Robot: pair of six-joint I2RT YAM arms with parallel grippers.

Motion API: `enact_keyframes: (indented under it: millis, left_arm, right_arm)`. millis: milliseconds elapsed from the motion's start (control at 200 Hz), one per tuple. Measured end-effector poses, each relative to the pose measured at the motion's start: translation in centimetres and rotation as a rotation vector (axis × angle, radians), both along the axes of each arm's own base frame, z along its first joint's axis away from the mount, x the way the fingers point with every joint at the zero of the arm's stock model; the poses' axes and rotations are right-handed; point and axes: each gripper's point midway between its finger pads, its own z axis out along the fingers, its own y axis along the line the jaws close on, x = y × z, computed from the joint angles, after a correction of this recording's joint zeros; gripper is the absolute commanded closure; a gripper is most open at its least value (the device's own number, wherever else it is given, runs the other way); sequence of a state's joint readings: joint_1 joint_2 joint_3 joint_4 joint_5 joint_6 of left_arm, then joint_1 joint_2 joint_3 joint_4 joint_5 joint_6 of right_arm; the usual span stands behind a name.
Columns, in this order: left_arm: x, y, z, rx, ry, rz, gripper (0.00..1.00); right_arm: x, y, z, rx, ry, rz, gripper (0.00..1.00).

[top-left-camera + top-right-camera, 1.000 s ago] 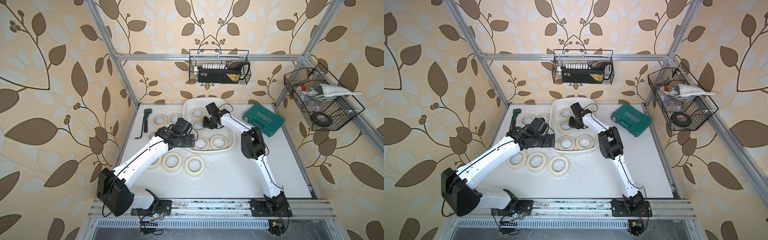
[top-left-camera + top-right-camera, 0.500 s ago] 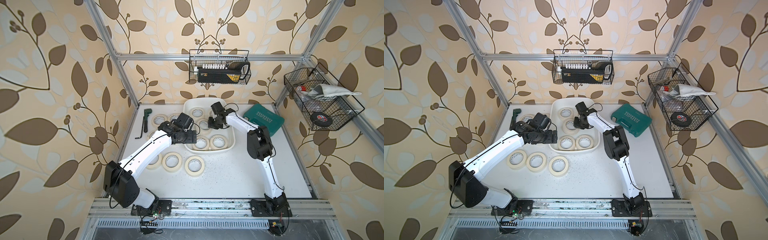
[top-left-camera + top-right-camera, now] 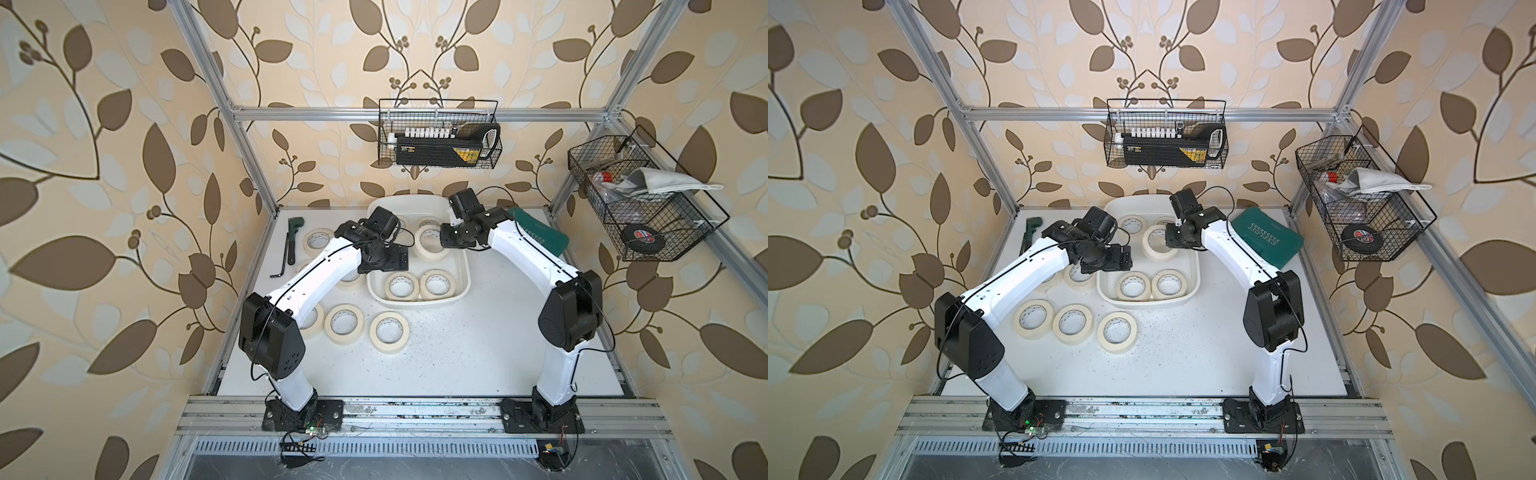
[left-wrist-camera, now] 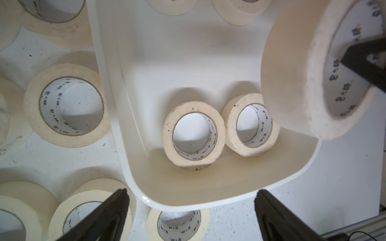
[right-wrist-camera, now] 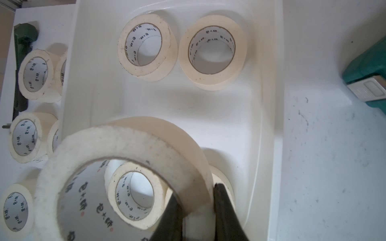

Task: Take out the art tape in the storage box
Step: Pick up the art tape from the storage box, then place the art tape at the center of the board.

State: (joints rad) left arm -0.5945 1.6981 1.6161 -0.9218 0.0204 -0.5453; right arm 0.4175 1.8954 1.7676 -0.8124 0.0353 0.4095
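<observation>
The white storage box (image 3: 465, 270) stands at the back middle of the table. My right gripper (image 3: 444, 244) is shut on the wall of one cream art tape roll (image 3: 428, 249), which it holds tilted above the box; the pinch shows in the right wrist view (image 5: 195, 192). Two rolls (image 3: 401, 286) (image 3: 436, 284) lie flat at the box's near end and two more (image 5: 146, 48) (image 5: 213, 52) at its far end. My left gripper (image 3: 388, 259) hangs open and empty over the box's near left rim (image 4: 191, 192).
Several tape rolls lie on the table left of and in front of the box (image 3: 344, 323) (image 3: 389, 332). A green wrench (image 3: 291, 245) lies at the far left. A teal tool case (image 3: 540, 237) sits right of the box. Wire baskets hang on the back (image 3: 438, 137) and right (image 3: 640, 199).
My right gripper has risen with the roll and drifted a little right over the box. My left gripper, still open, has moved right over the box's rim.
</observation>
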Motion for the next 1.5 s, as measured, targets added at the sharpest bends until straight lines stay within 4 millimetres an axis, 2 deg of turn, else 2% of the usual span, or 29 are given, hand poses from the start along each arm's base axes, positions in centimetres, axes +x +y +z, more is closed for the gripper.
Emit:
enact_keyframes:
  millis: [200,395,580,755,1035,1120,1235,1364,1499]
  left_arm:
    - [-0.3,-2.1,-0.1,-0.072,0.042,-0.063,0.08]
    - [-0.4,-4.1,-1.0,-0.09,0.073,-0.109,0.09]
    - [0.2,-4.9,-2.3,-0.077,0.09,-0.118,0.12]
    - [0.4,-5.2,-4.1,-0.05,0.113,-0.122,0.33]
    - [0.5,-6.3,-3.9,-0.04,0.067,-0.166,0.7]
    - [0.4,-6.2,-4.4,-0.021,0.073,-0.183,0.81]
    - [0.2,-6.5,-5.3,-0.009,0.089,-0.197,0.88]
    - [0.4,-6.4,-5.4,-0.015,0.096,-0.184,0.93]
    - [0.5,-6.2,-5.4,-0.017,0.097,-0.178,0.94]
  right_arm:
    - [-3.4,-0.7,-0.9,-0.045,0.054,0.021,0.97]
    - [-6.1,1.0,-1.2,-0.071,0.076,0.08,0.97]
    - [-7.8,2.4,-2.4,-0.094,0.105,0.12,0.97]
    - [-8.2,2.8,-2.6,-0.094,0.112,0.127,0.95]
    - [-8.3,3.0,-2.6,-0.098,0.109,0.127,0.9]
    - [-8.2,3.0,-2.5,-0.1,0.102,0.129,0.84]
    - [-8.3,3.0,-2.6,-0.111,0.103,0.129,0.65]
    - [-8.2,3.0,-1.8,-0.098,0.083,0.128,0.49]
    - [-8.3,2.9,-0.1,-0.083,0.046,0.134,0.41]
